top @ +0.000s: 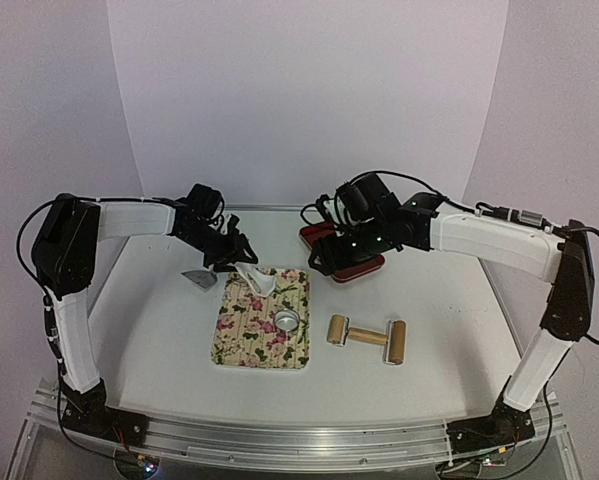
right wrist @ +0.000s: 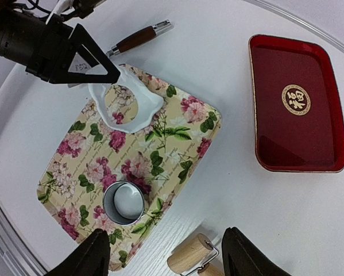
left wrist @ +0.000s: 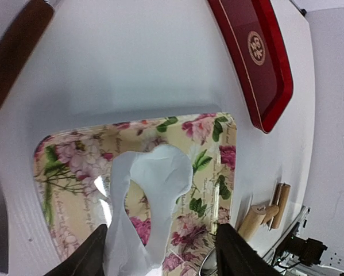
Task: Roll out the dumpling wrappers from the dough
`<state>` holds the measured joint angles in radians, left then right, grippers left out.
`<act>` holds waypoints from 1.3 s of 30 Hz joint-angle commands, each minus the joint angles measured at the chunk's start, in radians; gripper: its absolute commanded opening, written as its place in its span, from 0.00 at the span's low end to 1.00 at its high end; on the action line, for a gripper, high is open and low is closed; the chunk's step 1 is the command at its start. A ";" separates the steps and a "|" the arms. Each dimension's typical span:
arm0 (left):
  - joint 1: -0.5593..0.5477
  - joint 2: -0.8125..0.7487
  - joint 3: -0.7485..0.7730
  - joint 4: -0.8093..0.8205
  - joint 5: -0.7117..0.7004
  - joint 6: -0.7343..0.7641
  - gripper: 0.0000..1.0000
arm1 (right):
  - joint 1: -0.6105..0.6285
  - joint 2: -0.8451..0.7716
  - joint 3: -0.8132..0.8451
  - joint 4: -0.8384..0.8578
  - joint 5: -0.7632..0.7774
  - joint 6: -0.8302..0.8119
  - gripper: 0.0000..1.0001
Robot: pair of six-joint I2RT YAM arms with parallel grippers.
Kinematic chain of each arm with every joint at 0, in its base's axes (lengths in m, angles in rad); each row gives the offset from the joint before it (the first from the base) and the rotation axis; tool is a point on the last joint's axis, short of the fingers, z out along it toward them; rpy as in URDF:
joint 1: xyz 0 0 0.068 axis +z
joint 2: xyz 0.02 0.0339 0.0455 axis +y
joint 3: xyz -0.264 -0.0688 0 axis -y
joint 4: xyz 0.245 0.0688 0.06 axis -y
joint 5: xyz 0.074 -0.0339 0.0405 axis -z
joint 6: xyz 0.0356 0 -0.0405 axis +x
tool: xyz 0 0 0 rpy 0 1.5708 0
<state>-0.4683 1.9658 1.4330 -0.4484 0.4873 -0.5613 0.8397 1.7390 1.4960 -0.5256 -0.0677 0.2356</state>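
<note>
Left gripper (left wrist: pixel 162 230): jaws part-way apart, clamping nothing. A thin white dough offcut (left wrist: pixel 166 172) with a round hole through it lies between and just ahead of the fingers, against the finger on the left of the wrist view. Cannot tell whether it clings there.
Right gripper (right wrist: pixel 165 230): jaws wide and empty, hanging high over the table.
Dumpling wrapper (right wrist: pixel 124 202): a small flat white round disc, read as sitting inside the shiny round metal ring cutter (right wrist: pixel 126 221). It is just ahead of the right gripper's left finger and well apart from the left gripper's tips.
Base: a rectangular cream floral tray (right wrist: pixel 177 144) printed with pink flowers carries both offcut and ring, which do not touch.
Other kit: a glossy red tray (right wrist: pixel 298 168) with a gold emblem is ahead and to the right of the right gripper. A pale wooden rolling pin (right wrist: pixel 189 256) is nearer the robot than that tray. A brown-handled tool (right wrist: pixel 138 38) is beyond the left gripper.
Step in hand (judgement): shedding the offcut so the cut wrapper stands alone.
Doing it well: spread the jaws fully before lifting, then rise straight up. Sticky dough will trail a finger that pulls sideways.
Drop zone: keep the offcut on the side of the tray away from the ring.
Risk: the offcut folds on itself or drags across the ring.
Next call: lift the ring off vertically, leaving the wrapper flat.
</note>
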 commanded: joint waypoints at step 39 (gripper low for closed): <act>0.022 -0.290 -0.159 -0.124 -0.120 -0.073 0.85 | 0.027 0.523 0.427 -0.344 -0.201 -0.045 0.45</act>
<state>-0.4560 1.7046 1.2579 -0.5842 0.3577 -0.6378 0.8558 2.2328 1.8771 -0.8350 -0.2534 0.2046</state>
